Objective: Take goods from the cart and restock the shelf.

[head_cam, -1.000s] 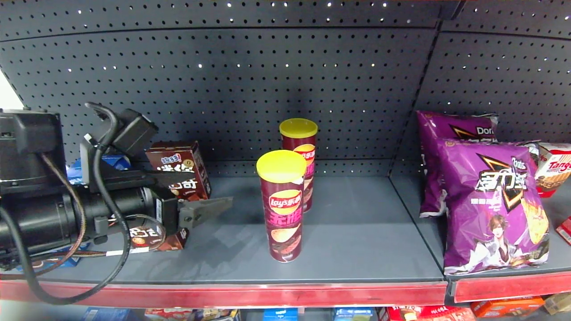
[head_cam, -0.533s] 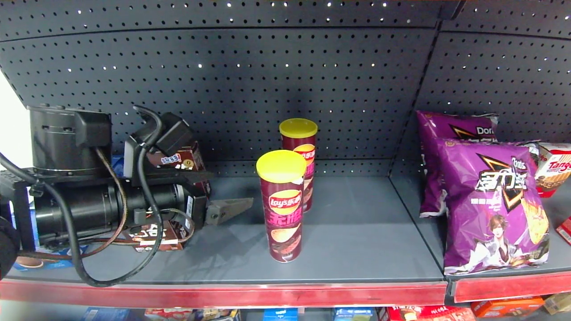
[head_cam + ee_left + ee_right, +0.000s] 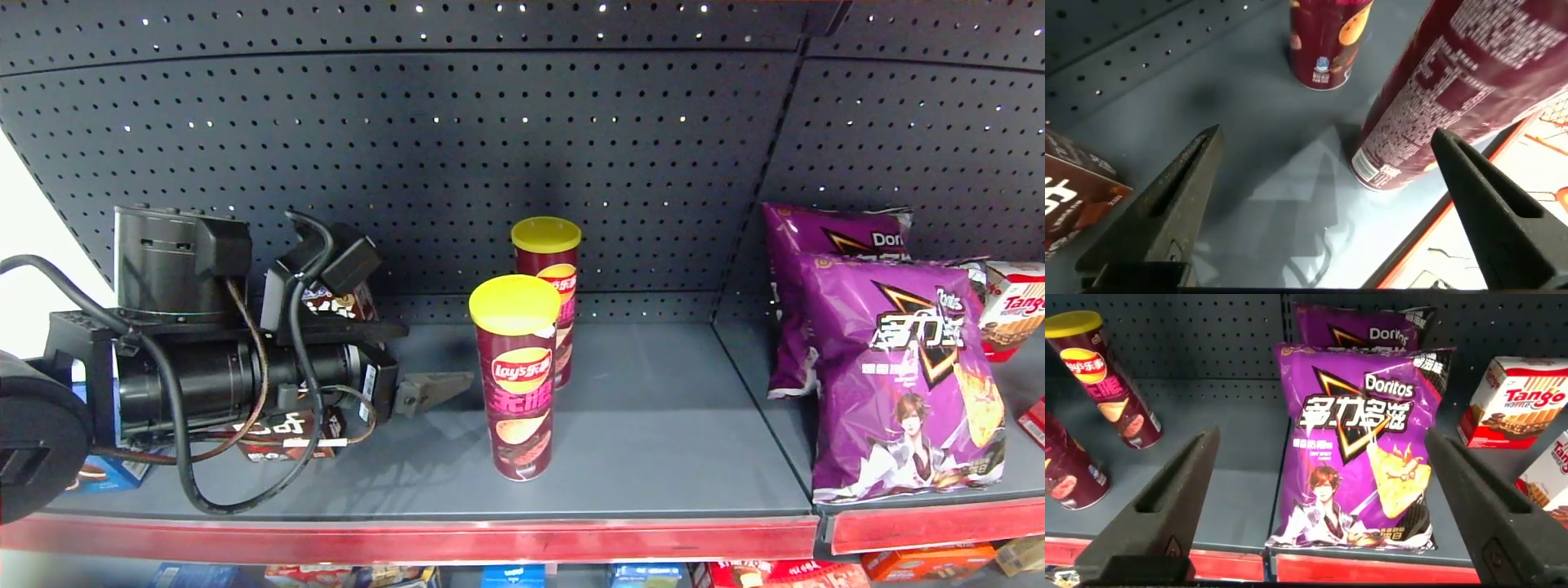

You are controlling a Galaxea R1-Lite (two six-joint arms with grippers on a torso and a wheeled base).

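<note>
1. Head view: advanced rightward along the grey metal shelf (image 3: pixel 653 425) since a second ago, bringing the left end effector (image 3: pixel 461 382) just beside the front can (image 3: pixel 518 376). Shows two upright cylinders, maroon with yellow lids, the rear can (image 3: pixel 547 286) close behind the front one, and glossy purple chip bags (image 3: pixel 898 376) standing in the next bay.
2. Left wrist view: confirms fingers (image 3: pixel 1167 212) spread wide, gripping nothing. Adds a brown cardboard box (image 3: pixel 1069 196) near one finger.
3. Right wrist view: shows the right end effector (image 3: pixel 1323 434) parted wide and empty, facing the bags. Adds a wafer box (image 3: pixel 1515 400).
</note>
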